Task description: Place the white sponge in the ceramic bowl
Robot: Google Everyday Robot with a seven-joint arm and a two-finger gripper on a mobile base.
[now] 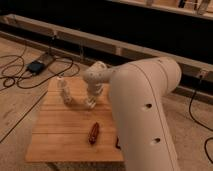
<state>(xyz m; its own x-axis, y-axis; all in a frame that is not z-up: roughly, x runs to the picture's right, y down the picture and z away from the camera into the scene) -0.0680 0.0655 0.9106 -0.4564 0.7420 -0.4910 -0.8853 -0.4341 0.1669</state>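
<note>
Near the back middle of the wooden counter (60,142), the gripper (90,103) reaches down low over the surface, its jaws together. I cannot tell whether the white sponge sits between them. A pale bottle (63,91) stands just left of it, and a reddish-brown item (94,133) lies nearer the front.

The thick white arm (145,115) fills the right foreground. Its wrist (97,75) bends down over the far half of the table (60,140) — the gripper (90,103) points straight down there, fingers closed together, low over the wood.
</note>
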